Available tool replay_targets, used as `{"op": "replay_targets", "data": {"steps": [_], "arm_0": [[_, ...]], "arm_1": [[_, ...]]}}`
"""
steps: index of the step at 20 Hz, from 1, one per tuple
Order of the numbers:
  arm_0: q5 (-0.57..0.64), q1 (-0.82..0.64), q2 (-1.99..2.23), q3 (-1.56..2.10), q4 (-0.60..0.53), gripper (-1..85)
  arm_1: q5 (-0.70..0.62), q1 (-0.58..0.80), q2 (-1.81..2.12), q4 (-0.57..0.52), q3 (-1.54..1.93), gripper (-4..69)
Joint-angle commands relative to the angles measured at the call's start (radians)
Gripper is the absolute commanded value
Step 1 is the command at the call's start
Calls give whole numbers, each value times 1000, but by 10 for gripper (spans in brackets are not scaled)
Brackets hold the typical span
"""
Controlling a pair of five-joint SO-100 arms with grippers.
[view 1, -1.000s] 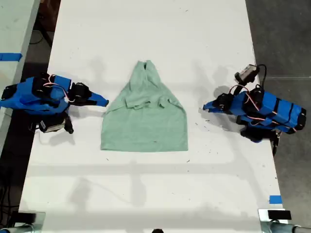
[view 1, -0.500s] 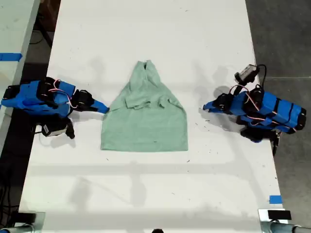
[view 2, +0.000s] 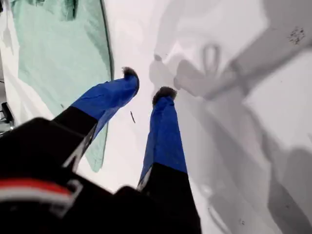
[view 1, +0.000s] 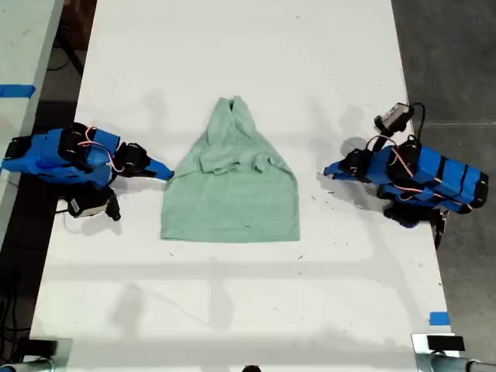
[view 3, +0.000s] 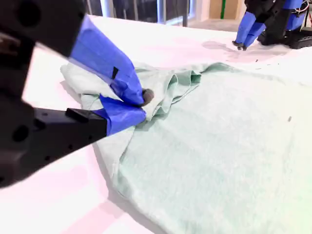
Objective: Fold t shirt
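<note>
Exterior view: the t shirt (view 1: 232, 198) in the middle of the white desk (view 1: 232, 46), partly folded, with a flat square lower body and the upper part gathered into a narrow peak toward the far side. At the exterior view's left, my second pincer (view 1: 164, 172) low on the desk, tip touching the shirt's left edge; in the second wrist view, its jaws (view 3: 141, 100) drawn shut to the tips against a rumpled fold, with no way to tell whether cloth is caught between them. At the exterior view's right, my first pincer (view 1: 329, 170) near the shirt's right edge but apart from it; in the first wrist view, narrowly parted (view 2: 146, 83) and holding nothing, over bare desk just beside the hem. Judged as light, limp, thin cloth: likely to sag, drag and wrinkle, and to slip from a shallow pinch. Best taken at an edge or corner, both layers together, low against the desk, one hold on each side, to carry a fold over evenly.
</note>
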Motion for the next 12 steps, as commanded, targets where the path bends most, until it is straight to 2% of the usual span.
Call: {"op": "replay_targets", "data": {"steps": [1,12], "arm_0": [[-23,-18,9,9,6,0],[-23,-12,9,11,12,0]], "arm_1": [[-23,6,14,3,49,100],[-23,6,14,3,49,100]]}}
